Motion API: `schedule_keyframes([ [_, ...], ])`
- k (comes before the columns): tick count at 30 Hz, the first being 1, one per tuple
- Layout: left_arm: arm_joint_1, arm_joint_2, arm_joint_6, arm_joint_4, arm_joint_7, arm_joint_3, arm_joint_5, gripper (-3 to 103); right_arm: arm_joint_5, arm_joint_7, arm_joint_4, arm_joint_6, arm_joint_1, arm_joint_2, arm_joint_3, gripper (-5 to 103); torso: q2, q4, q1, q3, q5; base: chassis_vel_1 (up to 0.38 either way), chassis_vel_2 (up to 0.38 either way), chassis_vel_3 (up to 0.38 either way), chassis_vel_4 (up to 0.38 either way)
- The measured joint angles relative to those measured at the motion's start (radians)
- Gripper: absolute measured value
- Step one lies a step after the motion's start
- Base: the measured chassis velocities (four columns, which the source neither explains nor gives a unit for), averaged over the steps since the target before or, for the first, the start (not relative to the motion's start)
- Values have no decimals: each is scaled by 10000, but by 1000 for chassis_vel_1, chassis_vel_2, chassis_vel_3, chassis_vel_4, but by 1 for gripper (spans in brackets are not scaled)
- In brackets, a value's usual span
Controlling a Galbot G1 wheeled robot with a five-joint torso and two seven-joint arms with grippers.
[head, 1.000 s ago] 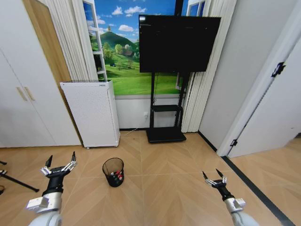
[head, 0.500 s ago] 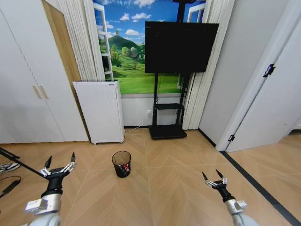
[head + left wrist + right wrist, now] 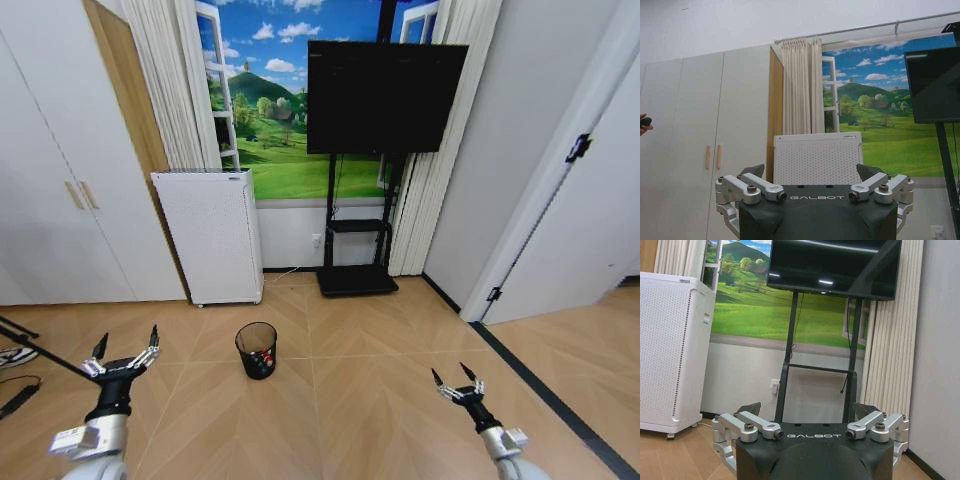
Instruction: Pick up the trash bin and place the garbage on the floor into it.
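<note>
The trash bin, a small black wire-mesh basket, stands upright on the floor ahead of me, a little left of centre. Red and white pieces of garbage lie inside it. My left gripper is open and empty, raised low at the left, well short of the bin. My right gripper is open and empty too, low at the right. The left gripper faces the white appliance with its fingers spread. The right gripper faces the TV stand, jaws apart.
A tall white perforated appliance stands against the back wall behind the bin. A TV on a black stand is at the back centre. Cupboards line the left, a door the right. A black tripod leg crosses the floor at the left.
The whole head view has shifted: the camera pulled back and turned a little, so the bin looks smaller and farther. Both grippers stay open in the same pose.
</note>
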Motion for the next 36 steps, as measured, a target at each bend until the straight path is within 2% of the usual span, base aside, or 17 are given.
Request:
schedule_keyframes([
  [11, -47, 50, -3, 32, 20, 1, -13, 100, 52, -8, -12, 34, 66, -15, -17, 100, 2, -2, -2, -1, 4, 171, -180, -170, 177],
  [12, -54, 54, -3, 33, 20, 13, -5, 100, 55, -14, -51, 131, 131, -8, -22, 100, 3, -1, -3, -1, -5, 258, -254, -270, 234],
  [15, -59, 72, -1, 29, 20, 29, 17, 100, 48, 7, -62, 173, 158, 1, -48, 100, 2, -1, -5, -1, 4, 278, -250, -271, 235],
  [19, -81, 124, 16, -22, 31, 151, 66, 100, -94, 75, -96, 215, 209, -13, -84, 100, 9, 5, -15, -6, 0, 180, -178, -167, 154],
  [20, -78, 137, 130, -115, 31, 292, 193, 100, -181, 206, -87, 229, 198, -4, -86, 100, 7, -6, -14, -5, 0, 92, -46, -45, 65],
  [24, -96, 200, 397, -346, -143, 527, 313, 100, -333, 782, 154, 169, 134, 5, -115, 100, 4, -4, -7, -1, 1, -9, -24, -10, -3],
  [25, -86, 281, 735, -738, -325, 625, 106, 100, -231, 1287, 687, -209, 95, -124, -311, 100, 0, -8, 2, 2, 2, -53, 66, 72, -42],
  [26, -86, 281, 735, -738, -325, 625, 106, 100, -231, 1287, 687, -209, 95, -124, -311, 100, 0, -8, 2, 2, 2, -53, 66, 72, -42],
  [27, -22, 369, 1129, -1225, -534, 660, -223, 100, -101, 1949, 1474, -839, 147, -373, -656, 100, -1, -2, 3, 3, 6, -53, 35, 86, -64],
  [28, -52, 562, 1512, -1599, -778, 765, -554, 100, -75, 2438, 2224, -1548, 143, -544, -743, 100, -2, 18, 4, 3, 5, -67, 35, 51, -42],
  [29, -183, 902, 1951, -1970, -1041, 915, -901, 100, -73, 3013, 3175, -2510, 116, -793, -759, 100, -1, 11, 4, 2, -6, -13, 65, 51, 0],
  [36, -403, 1438, 2551, -2366, -1403, 1119, -1388, 100, -52, 3618, 4157, -3382, 158, -1138, -742, 100, -1, 7, 5, 2, -1, -4, 16, 15, 0],
])
